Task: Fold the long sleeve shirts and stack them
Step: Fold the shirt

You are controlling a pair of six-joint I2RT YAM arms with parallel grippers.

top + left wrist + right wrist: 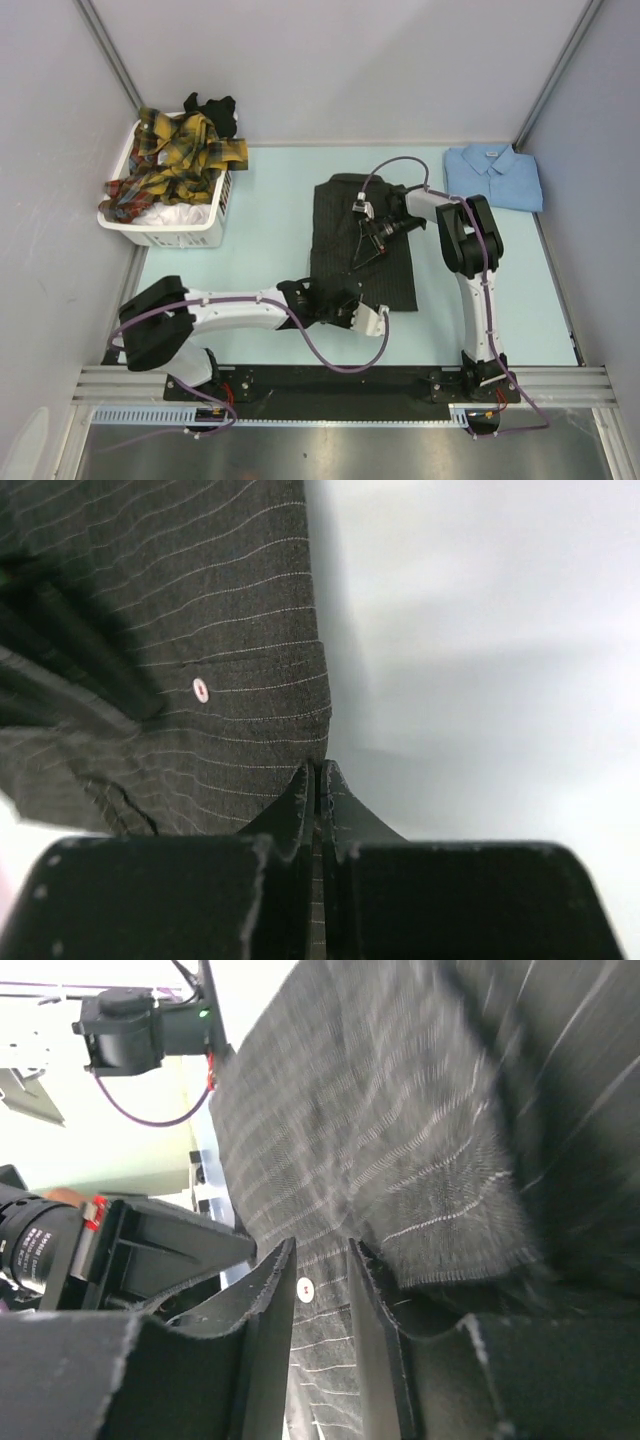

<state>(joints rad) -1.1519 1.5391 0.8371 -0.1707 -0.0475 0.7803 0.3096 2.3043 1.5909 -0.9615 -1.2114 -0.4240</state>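
One charcoal-black pinstriped button-up cloth shirt [335,240], lying at the centre of the pale blue-green table [250,230]. My left gripper [318,775]: clamped on the shirt's near edge. My right gripper [320,1250]: jaws partly apart over the cloth; whether they grasp it, I cannot tell.

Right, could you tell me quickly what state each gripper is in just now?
Left gripper: shut on the pinstriped shirt at its edge.
Right gripper: jaws slightly apart at the same shirt; grip cannot be told.
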